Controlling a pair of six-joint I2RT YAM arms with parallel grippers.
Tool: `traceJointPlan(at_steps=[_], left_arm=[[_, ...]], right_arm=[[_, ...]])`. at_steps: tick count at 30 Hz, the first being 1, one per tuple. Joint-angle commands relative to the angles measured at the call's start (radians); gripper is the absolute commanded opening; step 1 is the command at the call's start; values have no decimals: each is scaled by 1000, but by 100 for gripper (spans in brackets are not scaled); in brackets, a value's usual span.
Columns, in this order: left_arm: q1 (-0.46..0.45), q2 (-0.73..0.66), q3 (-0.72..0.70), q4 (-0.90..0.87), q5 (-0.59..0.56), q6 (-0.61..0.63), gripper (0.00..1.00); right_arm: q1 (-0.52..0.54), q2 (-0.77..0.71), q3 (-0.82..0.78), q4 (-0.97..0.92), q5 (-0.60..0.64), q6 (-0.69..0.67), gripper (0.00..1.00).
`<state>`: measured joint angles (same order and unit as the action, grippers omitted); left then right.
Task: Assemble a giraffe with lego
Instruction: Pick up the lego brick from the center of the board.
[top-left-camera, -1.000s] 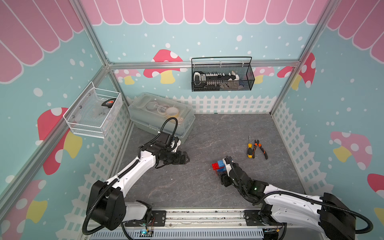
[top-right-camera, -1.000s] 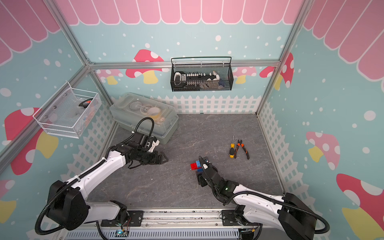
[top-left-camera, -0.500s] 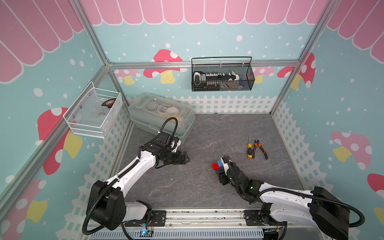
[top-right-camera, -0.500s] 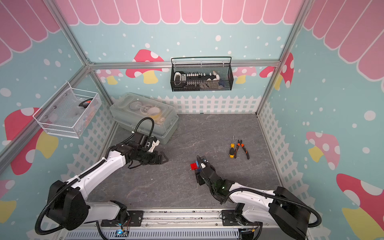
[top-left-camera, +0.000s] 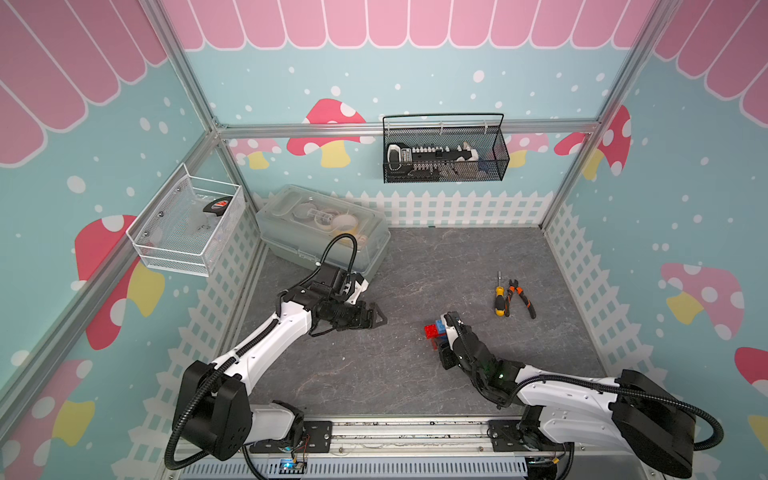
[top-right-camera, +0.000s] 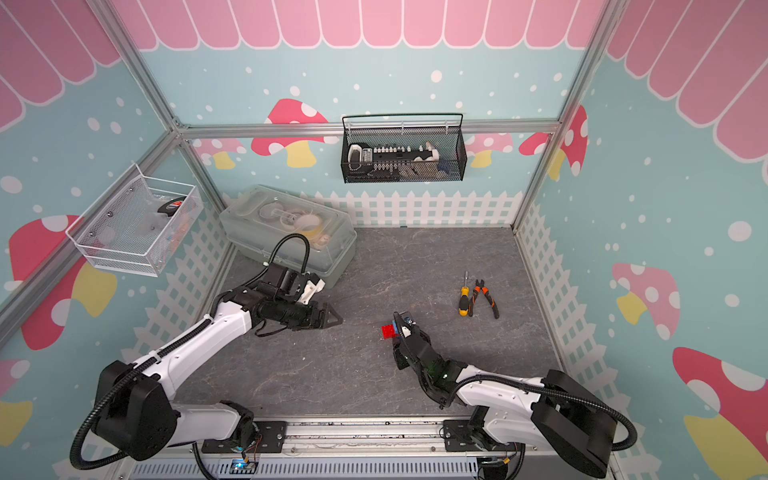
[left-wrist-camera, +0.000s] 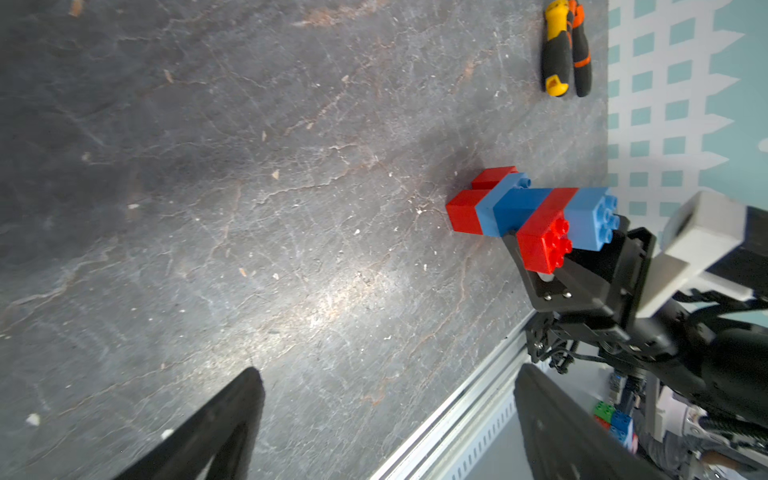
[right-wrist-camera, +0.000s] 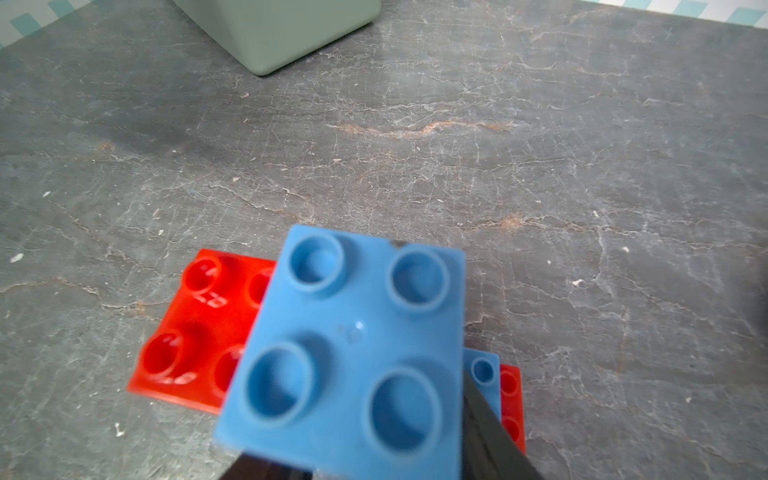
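A small giraffe (top-left-camera: 431, 331) of joined red and blue studded plastic bricks is seen in the lower centre-right of both top views, upright with its red legs on the grey stone-patterned table (top-left-camera: 415, 266). The black right gripper (top-left-camera: 444, 332) is placed directly at it. In the left wrist view, its black fingers (left-wrist-camera: 536, 270) are set on either side of the figure's upper end, at the red head and the light-blue top brick (left-wrist-camera: 590, 224). Whether the jaws are pressed onto the bricks or merely flank them cannot be told. In the top views much of the figure's body is hidden by this gripper.

The black left gripper (top-left-camera: 379, 316) is held left of centre, well apart from the giraffe, with its jaws spread wide and nothing between them.

A yellow-and-black-handled screwdriver (top-left-camera: 500, 300) and orange-and-black-handled pliers (top-left-camera: 519, 299) are laid side by side to the upper right of the giraffe, near it but apart. A translucent lidded plastic box (top-left-camera: 324, 232) is set in the upper-left corner of the table.
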<state>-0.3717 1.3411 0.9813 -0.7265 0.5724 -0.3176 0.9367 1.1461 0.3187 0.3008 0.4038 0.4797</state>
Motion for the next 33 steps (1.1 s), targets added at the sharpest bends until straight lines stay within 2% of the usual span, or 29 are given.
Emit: traceJointPlan(at_steps=[1,7,12,20,26,33], left_arm=[[-5,2,-13,30,75,3,94],[-4,-3,-16,36,78,-1,94],[-5,-2,-16,37,71,-3,94],[-5,-3,-18,37,65,-4,94],[-5,-5,-16,38,85,-6,94],[-4,-11,-20,39,88,-10,94]], right_arm=[[3,6,-13,24,19,-15,41],[4,-15,-16,8,14,-15,39],[3,-42,2,-37,9,-22,32],[3,-23,49,-104,2,-17,27],[1,-29,171,-312,43,37,24],[-5,51,353,-550,-1,108,24]])
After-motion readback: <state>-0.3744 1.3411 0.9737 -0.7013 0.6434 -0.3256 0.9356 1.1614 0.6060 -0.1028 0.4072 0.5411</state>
